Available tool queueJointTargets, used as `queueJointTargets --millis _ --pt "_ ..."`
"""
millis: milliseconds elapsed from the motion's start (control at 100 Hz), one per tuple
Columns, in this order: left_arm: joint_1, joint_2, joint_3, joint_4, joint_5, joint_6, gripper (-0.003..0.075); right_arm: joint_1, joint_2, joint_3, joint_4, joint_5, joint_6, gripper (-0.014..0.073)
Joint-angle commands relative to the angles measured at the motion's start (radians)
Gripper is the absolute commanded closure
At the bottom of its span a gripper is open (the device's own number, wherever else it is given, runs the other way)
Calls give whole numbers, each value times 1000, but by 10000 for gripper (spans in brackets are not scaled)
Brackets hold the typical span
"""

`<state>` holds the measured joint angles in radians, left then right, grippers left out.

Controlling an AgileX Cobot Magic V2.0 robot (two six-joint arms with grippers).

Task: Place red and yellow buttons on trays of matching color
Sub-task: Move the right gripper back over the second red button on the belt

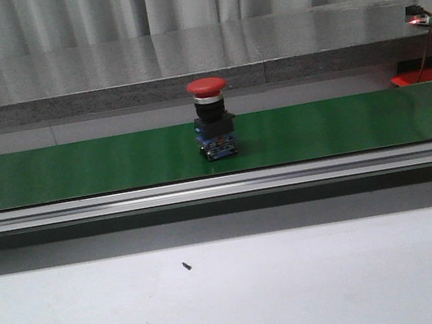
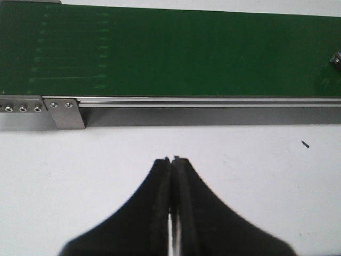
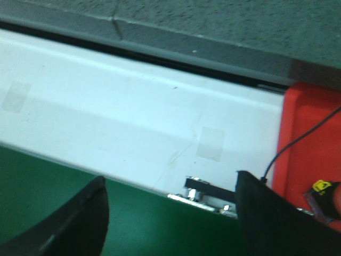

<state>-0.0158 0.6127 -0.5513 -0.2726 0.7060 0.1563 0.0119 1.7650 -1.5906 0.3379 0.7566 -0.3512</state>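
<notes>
Red button [image 1: 211, 117] upright on the green conveyor belt [image 1: 77, 167].
Left gripper [image 2: 173, 160] jaws were pressed together over the white worktop [image 2: 106, 154]; right gripper [image 3: 170, 208] jaws stood wide beside the red tray [image 3: 309, 138].

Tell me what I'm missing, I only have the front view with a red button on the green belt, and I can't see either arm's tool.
Observer: The left tool hangs over the white table, on the near side of the conveyor belt, with its fingers pressed together and nothing between them.
Operator: And the right one?
Observer: The right tool is open and empty, above the belt's far edge.
Operator: Is a red tray anywhere near it?
Observer: Yes, the red tray lies just past the far edge of the belt by the right tool, with a black cable across it.
Operator: Any yellow tray?
Observer: None shows in any view; only the red button is on the belt.
</notes>
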Motion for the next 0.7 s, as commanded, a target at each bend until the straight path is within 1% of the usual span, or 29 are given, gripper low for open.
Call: queueJointTargets --millis 0,250,380,480,690 --pt "-8 1 -28 -22 -70 -3 740 29 -59 -22 8 23 -36 86" --pt "-8 1 -28 -22 -70 -3 740 105 -59 -22 9 175 -117 86" --pt "-8 1 -28 -22 -70 -3 740 131 -59 -22 10 268 -184 86" --pt "-8 1 -28 -22 -70 -3 740 157 -59 -22 11 300 -236 86" --pt "-8 1 -28 -22 -70 -3 740 196 -43 -22 92 360 -363 86"
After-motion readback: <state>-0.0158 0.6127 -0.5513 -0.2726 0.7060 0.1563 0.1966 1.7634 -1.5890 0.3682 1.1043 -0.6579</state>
